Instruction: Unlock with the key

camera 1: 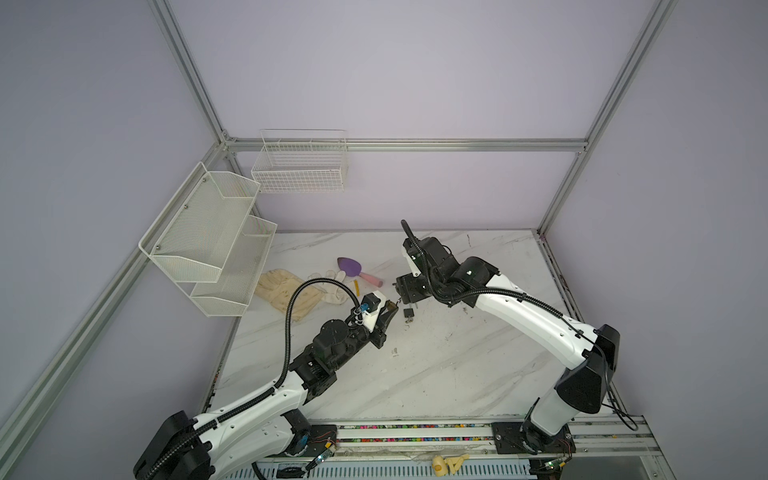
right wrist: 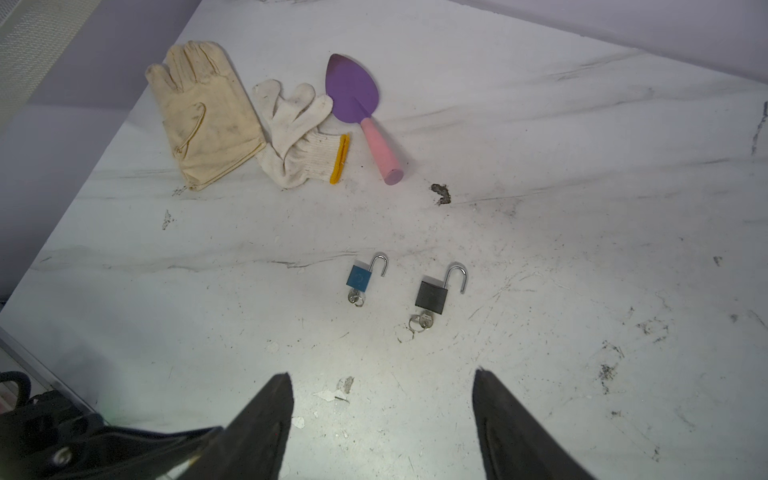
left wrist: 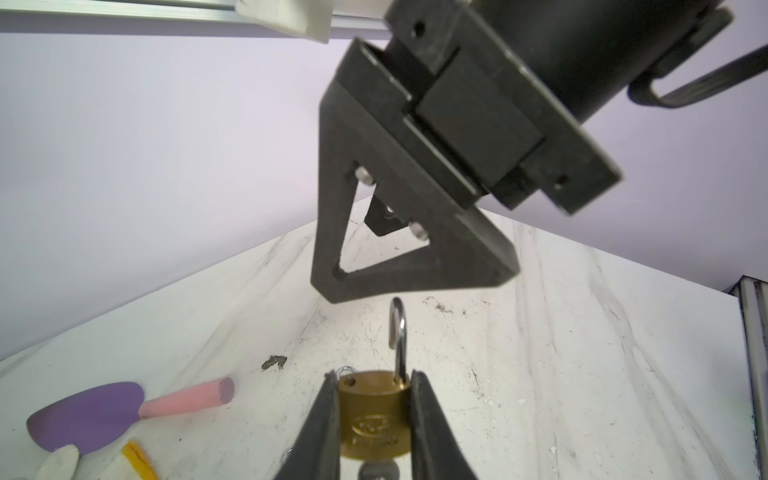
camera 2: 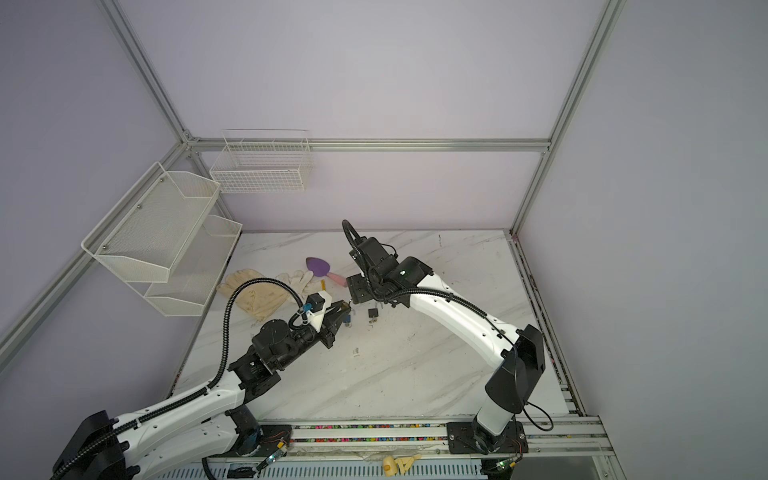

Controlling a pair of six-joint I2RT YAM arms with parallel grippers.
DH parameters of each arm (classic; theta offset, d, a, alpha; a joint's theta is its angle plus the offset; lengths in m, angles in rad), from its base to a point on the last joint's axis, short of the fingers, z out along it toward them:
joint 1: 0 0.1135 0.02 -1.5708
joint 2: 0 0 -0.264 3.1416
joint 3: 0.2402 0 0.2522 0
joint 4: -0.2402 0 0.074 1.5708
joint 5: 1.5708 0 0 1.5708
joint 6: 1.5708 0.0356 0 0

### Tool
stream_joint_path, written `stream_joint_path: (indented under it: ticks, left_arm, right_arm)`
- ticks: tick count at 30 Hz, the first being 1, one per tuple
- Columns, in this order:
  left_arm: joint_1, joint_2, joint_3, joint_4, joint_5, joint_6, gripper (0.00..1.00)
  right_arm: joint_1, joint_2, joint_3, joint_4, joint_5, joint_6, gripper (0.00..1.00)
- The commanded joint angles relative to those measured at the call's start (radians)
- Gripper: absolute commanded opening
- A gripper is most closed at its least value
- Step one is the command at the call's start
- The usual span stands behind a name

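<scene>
My left gripper [left wrist: 374,376] is shut on a brass padlock [left wrist: 374,419], one finger on each side of its body. The steel shackle [left wrist: 398,336] stands swung free of the body. A grey key head [left wrist: 378,471] shows right under the lock. My right gripper [right wrist: 380,374] is open and holds nothing. In the left wrist view one of its fingers [left wrist: 374,232] hangs just above the shackle without touching it. In both top views the two grippers [camera 1: 392,307] [camera 1: 400,291] meet near the middle of the table.
A blue padlock [right wrist: 359,278] and a black padlock [right wrist: 432,295] lie on the marble table [right wrist: 582,208], shackles open, keys in them. Two gloves [right wrist: 208,120] and a purple trowel [right wrist: 353,91] lie behind. White mesh shelves [camera 1: 208,241] and a wire basket [camera 1: 299,166] hang on the walls.
</scene>
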Motion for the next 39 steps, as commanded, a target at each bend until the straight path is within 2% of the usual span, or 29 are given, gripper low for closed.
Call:
stream_joint_path:
  ticks: [1, 6, 11, 13, 18, 25, 39]
  left_arm:
    - [-0.003, -0.027, -0.030, 0.047, -0.002, 0.028, 0.00]
    - [-0.003, -0.022, -0.024, 0.049, -0.007, 0.030, 0.00]
    - [-0.002, -0.015, -0.023, 0.048, 0.008, 0.037, 0.00]
    - [-0.004, -0.013, -0.020, 0.049, 0.015, 0.039, 0.00]
    - [-0.003, -0.005, -0.013, 0.047, 0.048, 0.047, 0.00]
    - [-0.004, 0.003, -0.001, 0.045, 0.016, 0.042, 0.00]
    - [-0.003, -0.008, -0.006, 0.053, -0.007, 0.035, 0.00]
  right_arm:
    - [-0.003, -0.005, 0.005, -0.036, -0.031, -0.027, 0.72]
    - [-0.003, -0.035, -0.025, -0.025, -0.075, -0.053, 0.72]
    - [-0.009, -0.060, -0.025, -0.044, 0.003, -0.034, 0.72]
    - [-0.008, -0.067, -0.014, -0.032, -0.032, -0.051, 0.72]
    - [-0.008, -0.055, 0.027, -0.027, -0.030, -0.056, 0.72]
    - [-0.007, -0.024, 0.020, -0.029, -0.112, -0.058, 0.72]
    - [-0.029, -0.057, -0.039, -0.042, -0.119, -0.065, 0.72]
